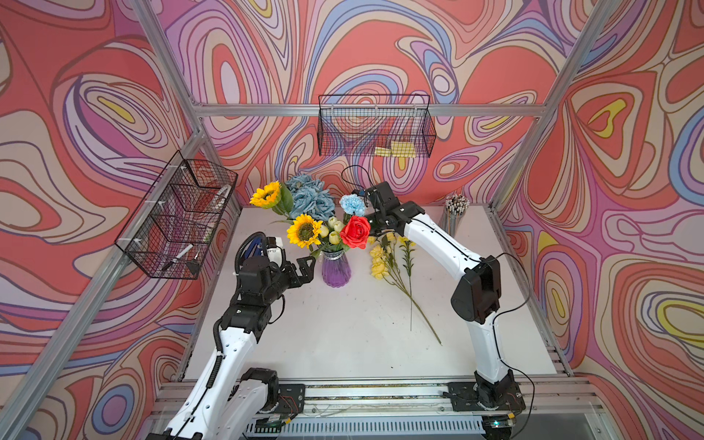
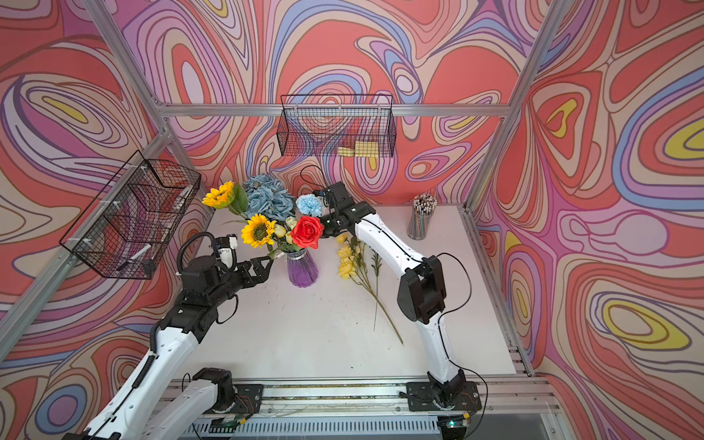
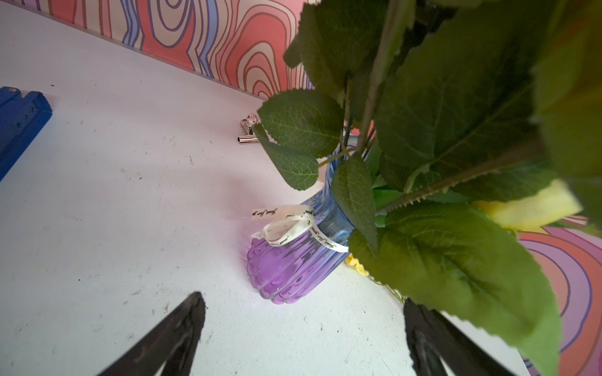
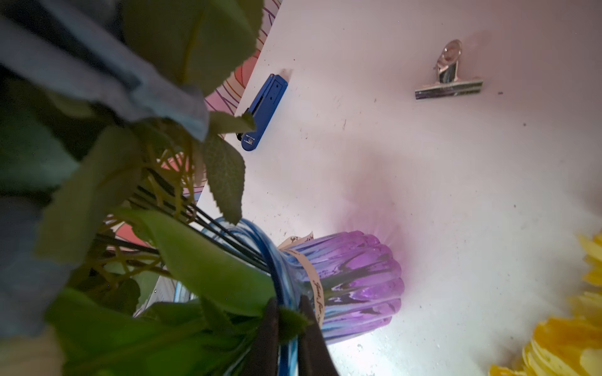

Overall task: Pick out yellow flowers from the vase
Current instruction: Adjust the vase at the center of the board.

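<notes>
The only writing that can be read is on the cream ribbon [image 3: 293, 224] tied round the neck of the vase [image 1: 336, 270]. It carries cursive script that looks like "Just for you", repeated along its length. The blue stapler [image 4: 265, 112] has a small mark near one end, too small to read.

The vase stands on the white counter [image 1: 343, 343], a little towards the left arm's side, and it holds two sunflowers [image 1: 304, 230]. One of them is low beside the cream tulip buds [image 1: 335, 228] and the red rose [image 1: 355, 231]. The other sunflower [image 1: 265, 194] is higher and further back, by the blue blooms [image 1: 308, 196]. A spray of yellow roses [image 1: 378, 259] lies flat on the counter on the right arm's side of the vase, with a second thin stem [image 1: 409, 266] just beside it.

The left hand [image 3: 303, 338] is spread wide and holds nothing. It sits low, just beside the purple belly of the vase.

The right hand [image 4: 288, 299] is at the vase mouth, under the red rose, with its fingers [image 4: 264, 341] drawn close together on a green leaf [image 4: 293, 320]. I cannot tell which flower that leaf belongs to.

A silver clip [image 4: 448, 84] lies behind the vase. A clear cup of pencils [image 1: 455, 217] stands at the back — well apart from the flowers.
</notes>
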You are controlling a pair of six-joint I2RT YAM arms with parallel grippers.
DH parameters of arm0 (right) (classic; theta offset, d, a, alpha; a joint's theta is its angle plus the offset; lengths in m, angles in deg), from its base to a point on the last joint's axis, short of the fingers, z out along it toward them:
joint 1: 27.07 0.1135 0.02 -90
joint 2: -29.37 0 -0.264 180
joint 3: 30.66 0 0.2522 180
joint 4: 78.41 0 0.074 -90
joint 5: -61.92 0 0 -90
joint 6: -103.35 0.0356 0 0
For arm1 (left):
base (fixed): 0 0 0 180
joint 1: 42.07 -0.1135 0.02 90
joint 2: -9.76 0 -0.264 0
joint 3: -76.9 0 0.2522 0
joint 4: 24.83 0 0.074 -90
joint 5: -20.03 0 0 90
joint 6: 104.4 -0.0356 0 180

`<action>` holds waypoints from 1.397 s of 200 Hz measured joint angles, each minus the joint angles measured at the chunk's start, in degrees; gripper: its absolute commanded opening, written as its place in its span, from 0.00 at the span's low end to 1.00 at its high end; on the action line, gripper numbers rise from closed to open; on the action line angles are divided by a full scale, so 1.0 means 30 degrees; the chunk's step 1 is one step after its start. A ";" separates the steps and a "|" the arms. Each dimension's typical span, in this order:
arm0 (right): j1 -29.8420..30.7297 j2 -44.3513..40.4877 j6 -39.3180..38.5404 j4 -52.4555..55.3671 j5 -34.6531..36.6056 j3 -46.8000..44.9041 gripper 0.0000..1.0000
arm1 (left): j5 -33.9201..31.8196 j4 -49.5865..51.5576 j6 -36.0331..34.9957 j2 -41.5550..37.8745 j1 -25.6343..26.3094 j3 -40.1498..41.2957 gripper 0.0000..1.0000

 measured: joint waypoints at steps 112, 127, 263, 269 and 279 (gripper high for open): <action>-0.1319 0.2594 -0.6164 0.5931 -0.2426 0.5603 0.00 | 0.0051 0.0699 0.0007 -0.1821 0.0000 0.0372 0.97; -0.1399 0.2594 -0.6513 0.6564 -0.2586 0.5807 0.00 | 0.0051 0.0780 0.0000 -0.1698 0.0000 0.0372 0.97; -0.1282 0.2623 -0.9515 0.6696 -0.6062 0.4663 0.33 | 0.0503 0.0707 0.0007 -0.0656 0.0000 0.0372 0.97; -0.1282 0.2623 -0.9675 0.6637 -0.6178 0.4568 0.38 | 0.0525 0.0641 0.0007 -0.0576 0.0000 0.0372 0.97; -0.1275 0.2594 -0.9748 0.6441 -0.6222 0.4328 0.46 | 0.0561 0.0576 0.0007 -0.0452 0.0000 0.0372 0.97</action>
